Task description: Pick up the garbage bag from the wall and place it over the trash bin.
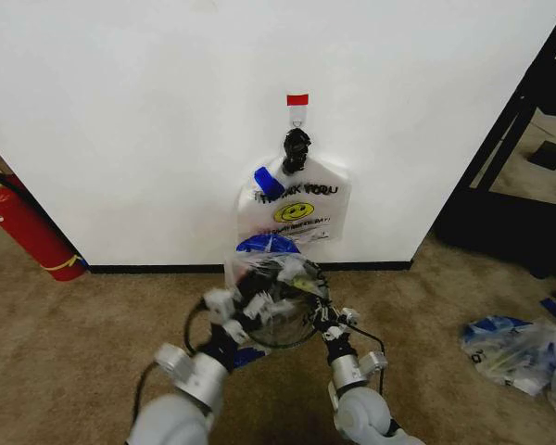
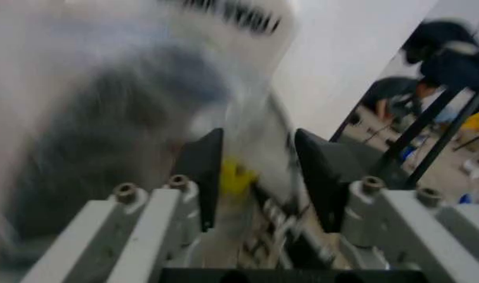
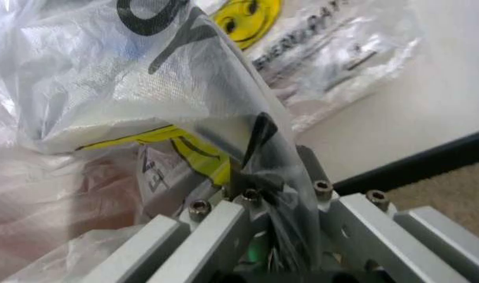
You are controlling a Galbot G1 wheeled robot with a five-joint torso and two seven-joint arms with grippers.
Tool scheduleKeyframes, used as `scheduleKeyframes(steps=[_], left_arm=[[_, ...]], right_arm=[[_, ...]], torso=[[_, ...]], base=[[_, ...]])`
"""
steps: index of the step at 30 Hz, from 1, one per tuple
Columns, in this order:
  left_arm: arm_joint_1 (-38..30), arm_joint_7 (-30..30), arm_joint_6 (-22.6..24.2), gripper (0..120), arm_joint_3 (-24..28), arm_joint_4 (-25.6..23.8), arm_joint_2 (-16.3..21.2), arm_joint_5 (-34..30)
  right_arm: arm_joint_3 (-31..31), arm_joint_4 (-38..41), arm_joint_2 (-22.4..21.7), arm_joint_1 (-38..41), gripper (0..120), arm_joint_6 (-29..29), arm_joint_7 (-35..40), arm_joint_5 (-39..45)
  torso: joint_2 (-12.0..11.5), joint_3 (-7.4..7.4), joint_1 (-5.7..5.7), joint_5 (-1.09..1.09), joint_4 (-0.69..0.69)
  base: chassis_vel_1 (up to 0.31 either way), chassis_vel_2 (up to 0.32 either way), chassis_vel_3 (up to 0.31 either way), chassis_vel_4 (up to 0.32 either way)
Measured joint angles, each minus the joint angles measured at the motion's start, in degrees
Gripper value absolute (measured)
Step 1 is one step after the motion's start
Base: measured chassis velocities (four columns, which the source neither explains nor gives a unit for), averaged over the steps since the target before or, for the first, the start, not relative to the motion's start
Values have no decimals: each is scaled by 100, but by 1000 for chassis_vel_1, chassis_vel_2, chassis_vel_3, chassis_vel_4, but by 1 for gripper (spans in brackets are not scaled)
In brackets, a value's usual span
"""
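Observation:
The trash bin point(image 1: 280, 315), black mesh, stands on the carpet below the white wall point(image 1: 148, 111). The garbage bag point(image 1: 271, 267), thin see-through plastic with a blue patch, lies crumpled over the bin's mouth. My left gripper point(image 1: 248, 311) is at the bin's left rim; its fingers point(image 2: 204, 171) stand apart, with blurred plastic against them. At the bin's right rim, my right gripper point(image 1: 332, 324) is shut on the garbage bag point(image 3: 223, 100), whose film shows black and yellow print up close.
A white smiley "THANK YOU" bag point(image 1: 295, 209) hangs from a black clip under the red-topped hook point(image 1: 297, 99). A red fire extinguisher point(image 1: 28, 227) stands at the left. A heap of clear-and-blue bags point(image 1: 514, 350) lies on the right, and dark furniture point(image 1: 528, 139) stands beyond the wall's corner.

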Motion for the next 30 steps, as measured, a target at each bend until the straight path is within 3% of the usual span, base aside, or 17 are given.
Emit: scheduleKeyframes(steps=[10, 21, 30], left_arm=[[-680, -800, 494, 0, 76, 844, -564, 123], [-955, -1357, 832, 0, 67, 1424, -813, 1100], [-1155, -1693, 947, 0, -12, 1741, -937, 1325]], right_arm=[[-118, 83, -21, -101, 0, 203, -298, -446], [-168, 131, -14, -131, 0, 384, -491, -725], [-155, 24, -3, -177, 0, 593, -685, -1111]], torso=[[0, 1, 0, 0, 0], [0, 1, 0, 0, 1], [0, 1, 0, 0, 0]], base=[[0, 0, 0, 0], [0, 0, 0, 0], [0, 0, 0, 0]])
